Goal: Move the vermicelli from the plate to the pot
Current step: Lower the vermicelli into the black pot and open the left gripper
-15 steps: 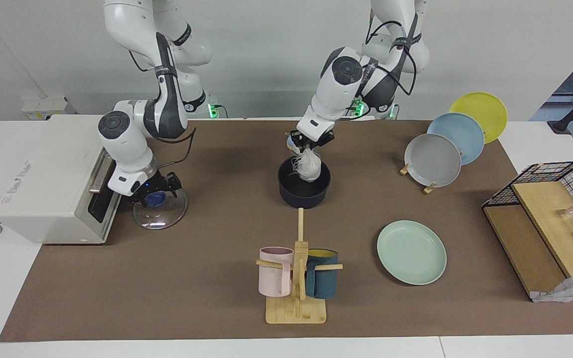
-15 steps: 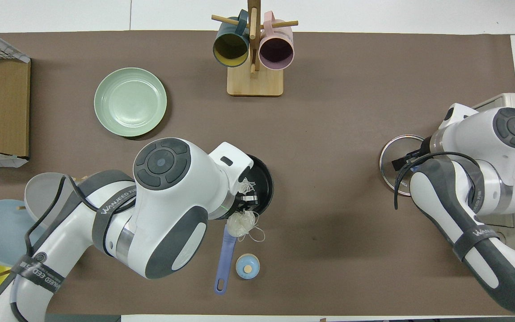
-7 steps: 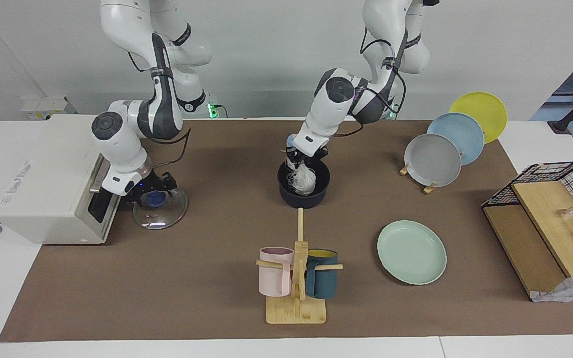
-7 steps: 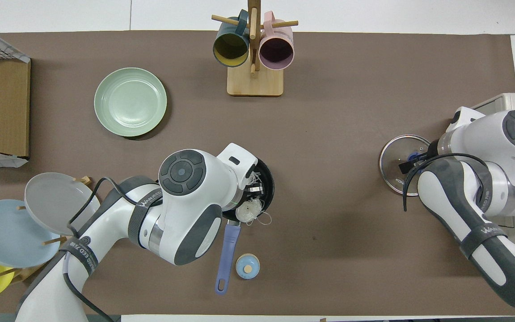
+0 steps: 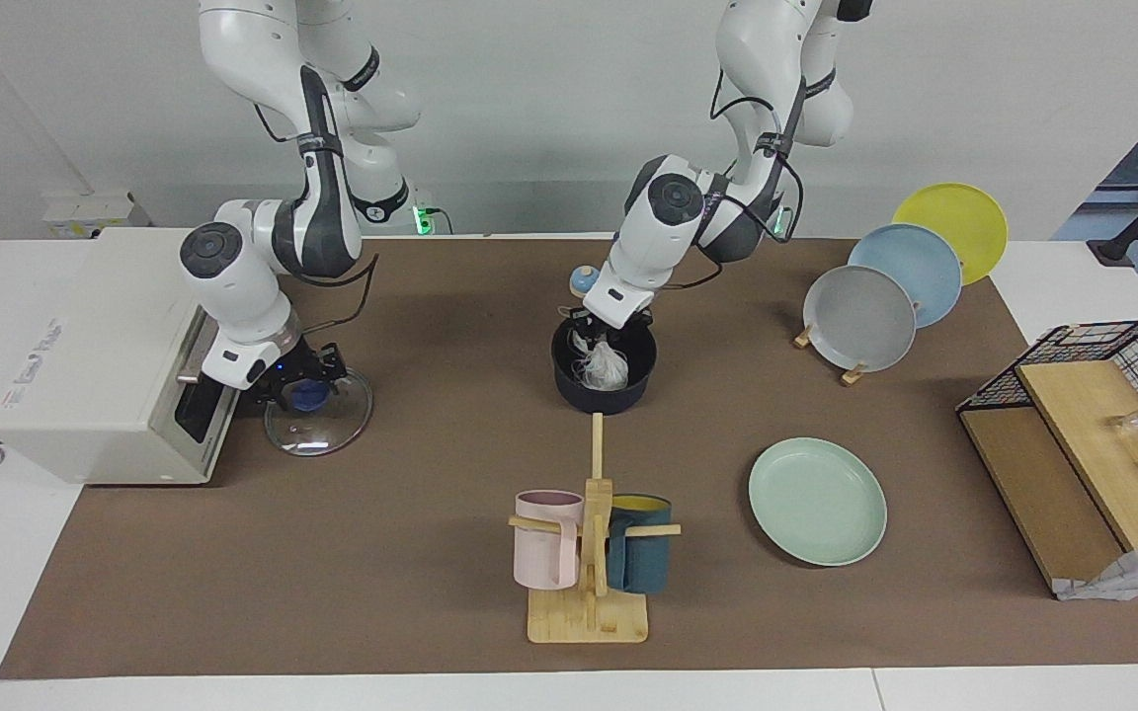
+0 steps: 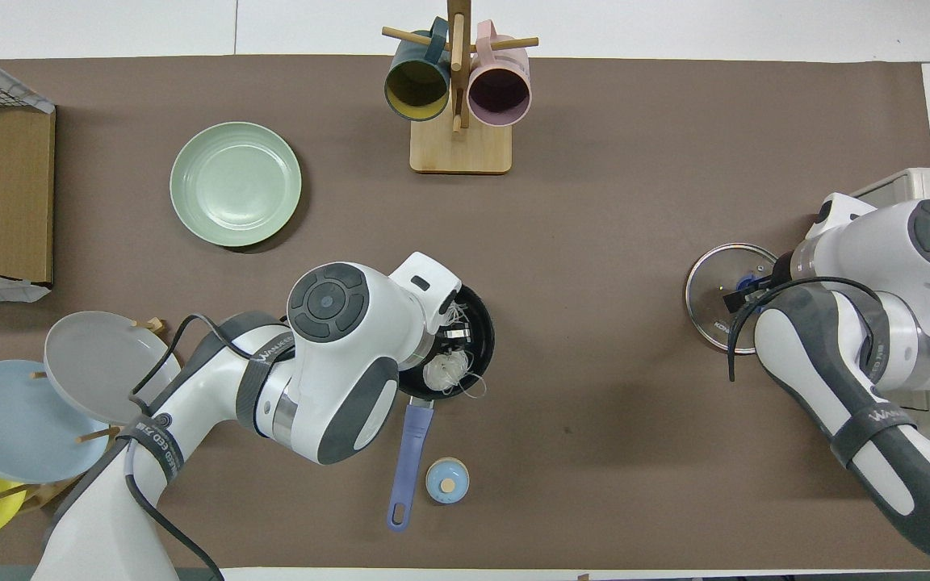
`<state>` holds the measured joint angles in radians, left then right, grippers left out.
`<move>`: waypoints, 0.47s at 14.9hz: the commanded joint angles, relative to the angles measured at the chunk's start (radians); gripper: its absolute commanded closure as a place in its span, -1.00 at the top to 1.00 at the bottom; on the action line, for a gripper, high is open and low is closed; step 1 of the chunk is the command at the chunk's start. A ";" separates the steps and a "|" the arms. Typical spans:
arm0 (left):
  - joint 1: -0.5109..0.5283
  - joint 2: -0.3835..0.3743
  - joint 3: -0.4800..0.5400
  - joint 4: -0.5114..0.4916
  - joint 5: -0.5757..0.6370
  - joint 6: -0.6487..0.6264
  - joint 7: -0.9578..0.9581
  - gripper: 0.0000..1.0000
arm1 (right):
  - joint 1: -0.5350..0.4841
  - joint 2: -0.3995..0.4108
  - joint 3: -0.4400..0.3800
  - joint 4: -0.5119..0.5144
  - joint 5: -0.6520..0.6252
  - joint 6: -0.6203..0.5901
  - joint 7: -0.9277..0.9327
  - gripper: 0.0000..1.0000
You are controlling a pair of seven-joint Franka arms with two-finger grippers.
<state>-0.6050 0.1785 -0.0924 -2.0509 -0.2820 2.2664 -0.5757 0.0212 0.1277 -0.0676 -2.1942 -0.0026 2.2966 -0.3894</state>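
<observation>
A brown mat covers the table. At the facing view's centre, the left gripper pinches the vermicelli inside the pot. At middle left, the right gripper is over a glass lid, finger state unclear. The plate sits bare at lower right.

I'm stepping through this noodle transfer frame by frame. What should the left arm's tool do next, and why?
Probably open and release. The left tool is shut on the vermicelli, which already hangs down inside the pot, and the plate is bare, so nothing is left to fetch. The right tool is at the glass lid's knob.
</observation>
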 commanded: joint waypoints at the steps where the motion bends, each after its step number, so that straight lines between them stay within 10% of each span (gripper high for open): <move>1: 0.013 -0.002 0.000 -0.014 -0.017 0.010 0.056 -0.04 | -0.012 -0.016 0.005 -0.021 0.026 0.018 -0.036 0.59; 2: 0.013 -0.002 0.000 -0.008 -0.017 0.004 0.054 0.99 | -0.012 -0.017 0.005 -0.021 0.026 0.018 -0.036 0.59; 7: 0.049 -0.013 0.011 0.102 -0.005 -0.173 0.051 1.00 | -0.014 -0.017 0.005 -0.021 0.026 0.015 -0.037 0.11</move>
<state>-0.5914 0.1826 -0.0866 -2.0167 -0.2820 2.2081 -0.5457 0.0211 0.1276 -0.0674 -2.1945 -0.0017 2.2966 -0.3894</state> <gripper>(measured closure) 0.159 0.304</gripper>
